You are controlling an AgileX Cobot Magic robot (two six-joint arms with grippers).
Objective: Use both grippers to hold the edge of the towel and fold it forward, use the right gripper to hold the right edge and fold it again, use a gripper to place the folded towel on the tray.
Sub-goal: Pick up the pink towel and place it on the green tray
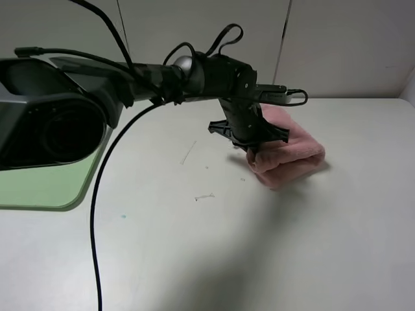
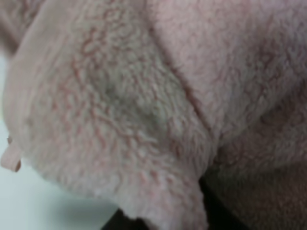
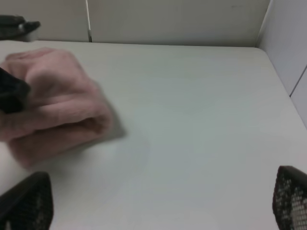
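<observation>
The towel (image 1: 292, 152) lies folded into a thick pink bundle on the white table, right of centre. My left arm reaches across from the left, and its gripper (image 1: 254, 150) is shut on the towel's near-left end. Fluffy pink towel (image 2: 144, 96) fills the left wrist view, pressed close to the camera. The pale green tray (image 1: 39, 184) sits at the far left, partly hidden behind the arm's base. In the right wrist view my right gripper (image 3: 163, 201) stands open over bare table, its fingers (image 3: 29, 203) apart, with the towel (image 3: 53, 105) some way off.
A black cable (image 1: 97, 194) hangs from the left arm across the table's left half. Pale wall panels close the table's far side, and a side panel (image 3: 288, 52) stands at the right.
</observation>
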